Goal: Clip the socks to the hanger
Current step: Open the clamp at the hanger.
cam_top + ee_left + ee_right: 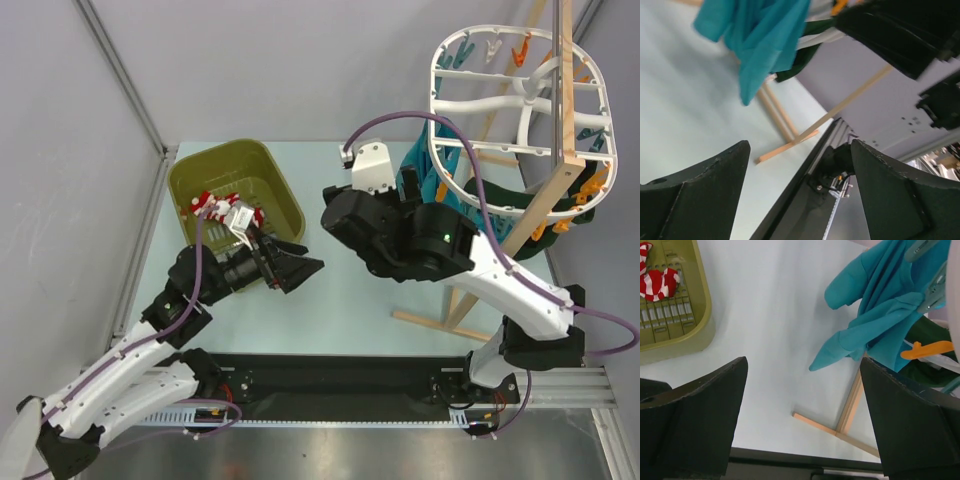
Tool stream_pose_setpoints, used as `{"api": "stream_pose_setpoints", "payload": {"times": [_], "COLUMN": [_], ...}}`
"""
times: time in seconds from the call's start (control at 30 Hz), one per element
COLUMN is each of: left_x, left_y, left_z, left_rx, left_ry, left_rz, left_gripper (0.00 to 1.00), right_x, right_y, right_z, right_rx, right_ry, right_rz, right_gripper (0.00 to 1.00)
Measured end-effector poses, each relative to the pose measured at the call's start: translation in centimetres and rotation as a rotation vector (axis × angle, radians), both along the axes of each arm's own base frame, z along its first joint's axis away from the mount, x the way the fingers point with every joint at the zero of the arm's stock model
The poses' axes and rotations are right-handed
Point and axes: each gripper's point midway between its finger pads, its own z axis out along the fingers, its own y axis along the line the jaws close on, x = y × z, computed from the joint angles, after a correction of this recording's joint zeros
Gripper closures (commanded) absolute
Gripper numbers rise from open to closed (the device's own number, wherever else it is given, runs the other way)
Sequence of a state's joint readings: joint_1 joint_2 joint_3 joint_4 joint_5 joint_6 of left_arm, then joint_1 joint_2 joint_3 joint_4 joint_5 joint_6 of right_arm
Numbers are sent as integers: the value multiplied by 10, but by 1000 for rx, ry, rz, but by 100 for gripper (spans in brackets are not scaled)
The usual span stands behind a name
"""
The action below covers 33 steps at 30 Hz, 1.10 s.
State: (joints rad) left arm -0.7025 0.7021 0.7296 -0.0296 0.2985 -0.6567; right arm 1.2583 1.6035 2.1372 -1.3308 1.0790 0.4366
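The red and white striped socks [212,206] lie in the olive-green basket [280,190]; they also show in the right wrist view [657,282]. The left wrist partly hides them from above. The white oval hanger [480,103] with teal, orange and white clips hangs at the back right. My left gripper [300,258] is open and empty just in front of the basket, pointing right [800,170]. My right gripper [365,235] is open and empty above the table's middle [802,405], between basket and hanger.
Teal cloths [880,325] and a dark green cloth [580,205] hang clipped to the hanger. The wooden stand [565,120] holds it; its foot [835,430] lies on the table [330,300]. A black rail [340,385] runs along the near edge.
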Motion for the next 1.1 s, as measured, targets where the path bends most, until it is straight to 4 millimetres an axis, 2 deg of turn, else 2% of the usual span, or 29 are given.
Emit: {"api": "stream_pose_setpoints", "payload": {"times": [0.17, 0.27, 0.3, 0.4, 0.53, 0.6, 0.73, 1.0, 1.1], "left_x": [-19, -22, -21, -16, -4, 3, 15, 32, 37], "left_y": [-20, -36, -43, -68, -108, -128, -170, -216, -229], "left_z": [10, 7, 7, 1, -11, -10, 11, 58, 67], "left_rx": [-76, -92, -99, -98, -74, -77, -127, -261, -278], "left_ry": [-74, -89, -93, -102, -103, -117, -170, -299, -329], "left_rz": [-73, -99, -110, -138, -178, -196, -251, -310, -324], "left_gripper": [25, 33, 40, 48, 48, 47, 48, 49, 50], "right_x": [-5, -9, -10, -13, -15, -17, -21, -28, -30], "right_y": [-9, -12, -14, -18, -22, -25, -35, -46, -47], "right_z": [7, 11, 12, 19, 41, 52, 71, 86, 87], "right_rx": [23, 27, 29, 48, 115, 150, 214, 268, 277], "right_ry": [22, 30, 32, 30, 2, -15, -47, -71, -72], "right_rz": [43, 71, 79, 96, 114, 117, 124, 138, 142], "right_gripper": [0, 3, 5, 9, 17, 20, 27, 34, 34]}}
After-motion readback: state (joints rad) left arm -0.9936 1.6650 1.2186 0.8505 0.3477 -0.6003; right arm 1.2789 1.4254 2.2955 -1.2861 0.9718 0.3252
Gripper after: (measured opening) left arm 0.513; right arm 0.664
